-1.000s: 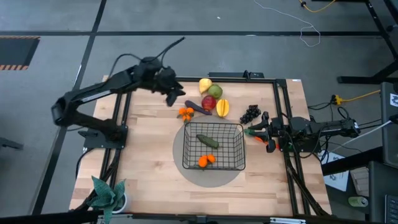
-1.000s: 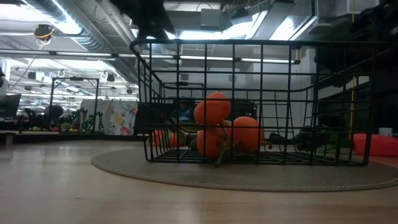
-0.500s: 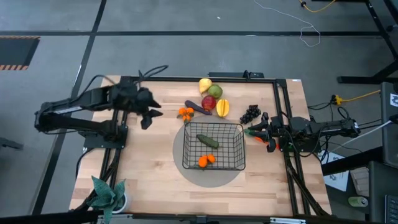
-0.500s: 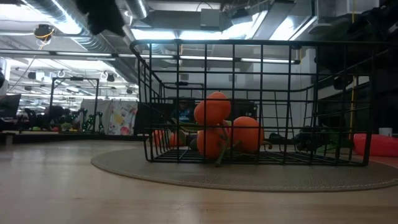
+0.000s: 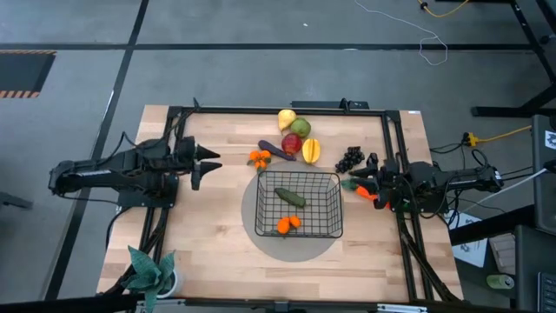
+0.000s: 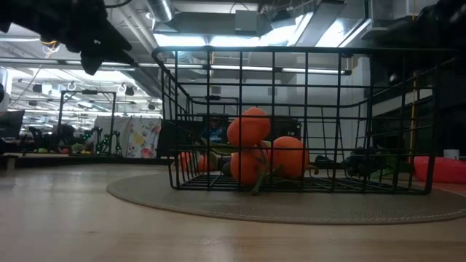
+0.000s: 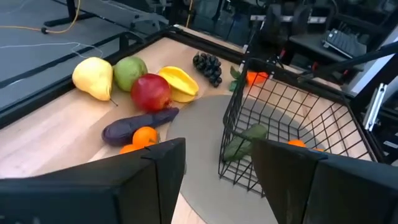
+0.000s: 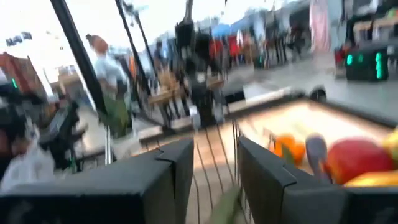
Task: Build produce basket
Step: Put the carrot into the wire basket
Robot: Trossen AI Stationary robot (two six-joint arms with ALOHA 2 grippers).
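While both arms sit off to their own sides, the black wire-mesh rectangular basket stands mid-table on a round grey mat on the light wooden table.

In the basket: a green cucumber lying diagonal near the centre, and small oranges clustered against the near wall. Low view shows the oranges stacked on the mesh floor.

Outside, beyond the far wall: a yellow pear, a green apple touching it, a red apple just below those, a yellow ridged fruit beside the red apple, a dark purple eggplant lying flat, more small oranges touching the eggplant's end, and a dark grape bunch off the basket's far right corner.

Left gripper: over the table's left side, well clear of the produce, pointing toward it. Fingers part open, nothing between them.

Right gripper: at the right table edge, just beside the basket's right wall. An orange carrot with green top lies at its fingertips; it's not gripped. Fingers show a moderate gap in the wrist view.

A green potted plant sits at the near left corner.
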